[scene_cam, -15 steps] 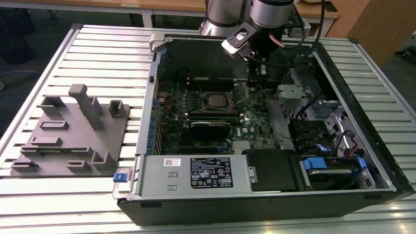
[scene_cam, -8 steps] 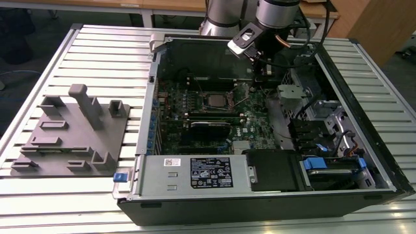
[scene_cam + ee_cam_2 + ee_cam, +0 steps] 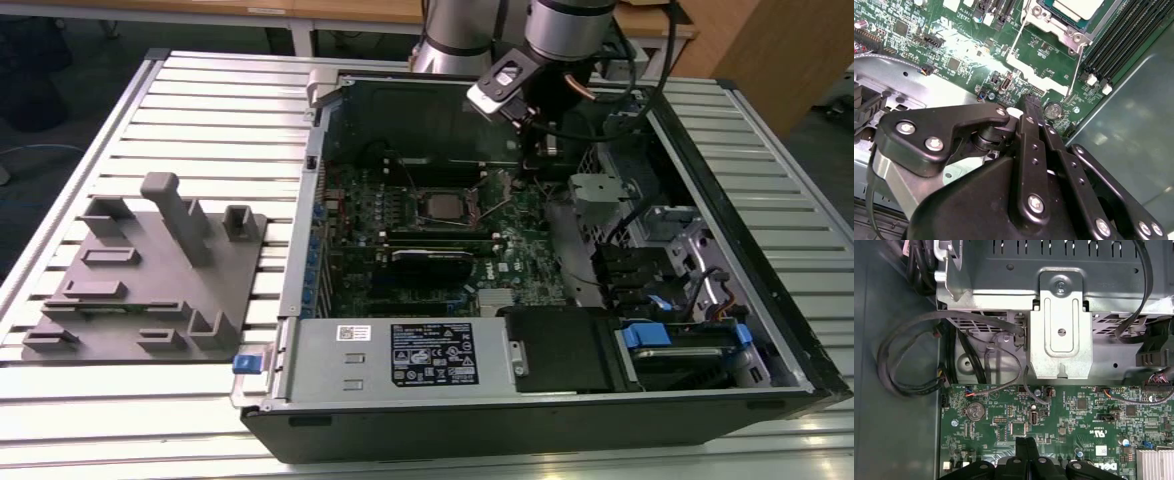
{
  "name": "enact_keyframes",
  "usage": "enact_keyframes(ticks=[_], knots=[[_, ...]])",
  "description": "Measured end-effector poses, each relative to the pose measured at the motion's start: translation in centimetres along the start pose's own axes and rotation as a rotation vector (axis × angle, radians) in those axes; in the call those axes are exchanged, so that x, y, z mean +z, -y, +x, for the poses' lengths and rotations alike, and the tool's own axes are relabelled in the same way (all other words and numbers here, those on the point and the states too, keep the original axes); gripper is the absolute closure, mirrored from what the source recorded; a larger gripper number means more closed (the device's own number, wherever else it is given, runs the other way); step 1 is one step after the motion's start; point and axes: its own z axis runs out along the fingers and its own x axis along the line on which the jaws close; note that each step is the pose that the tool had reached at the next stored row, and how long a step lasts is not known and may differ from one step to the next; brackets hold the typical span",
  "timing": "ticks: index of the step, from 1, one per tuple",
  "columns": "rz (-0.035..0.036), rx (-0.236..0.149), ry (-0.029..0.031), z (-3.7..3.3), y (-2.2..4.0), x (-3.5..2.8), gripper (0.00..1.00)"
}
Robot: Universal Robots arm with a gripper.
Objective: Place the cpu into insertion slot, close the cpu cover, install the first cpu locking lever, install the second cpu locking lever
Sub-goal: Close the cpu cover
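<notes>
The cpu (image 3: 441,206) lies flat in the insertion slot (image 3: 416,206) near the middle of the green circuit board (image 3: 1084,420), its pale metal top facing up inside the open computer case (image 3: 561,425). In the second wrist view the silver cpu cover (image 3: 1053,26) appears to lie down around the chip as a frame. I cannot tell whether it is fully seated. Two thin locking levers stick out from the socket's corners, both (image 3: 1074,67) reaching toward the gripper's side. Whether either is hooked under its catch cannot be made out. The gripper (image 3: 1031,102) hangs over the board apart from the socket, its two fingers pressed together with nothing between them. Its tip is just beside the coin battery (image 3: 1053,109) and near the free end of the closer lever. In the exterior view it stands off the socket toward that view's right and farther back. The main risk, as I judge it, is the narrow paired tip sliding off so thin a rod when it pushes. A slip would send it into the small parts on the board, the battery, or the long black memory slots (image 3: 1126,35) next to the socket. If the chip sits slightly askew under the frame, forcing a lever down could damage the contacts beneath. The loose cables (image 3: 904,365) near the case wall could also snag the wrist.
</notes>
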Motion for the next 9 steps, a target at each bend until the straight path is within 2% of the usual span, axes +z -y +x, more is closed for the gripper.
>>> enact_keyframes(ticks=[2, 9], knots=[[0.0000, 0.000, 0.0015, 0.01, 0.00, 0.18, 0.90], [0.0013, -0.001, 0.0132, 0.02, 0.02, 0.83, 0.90]])
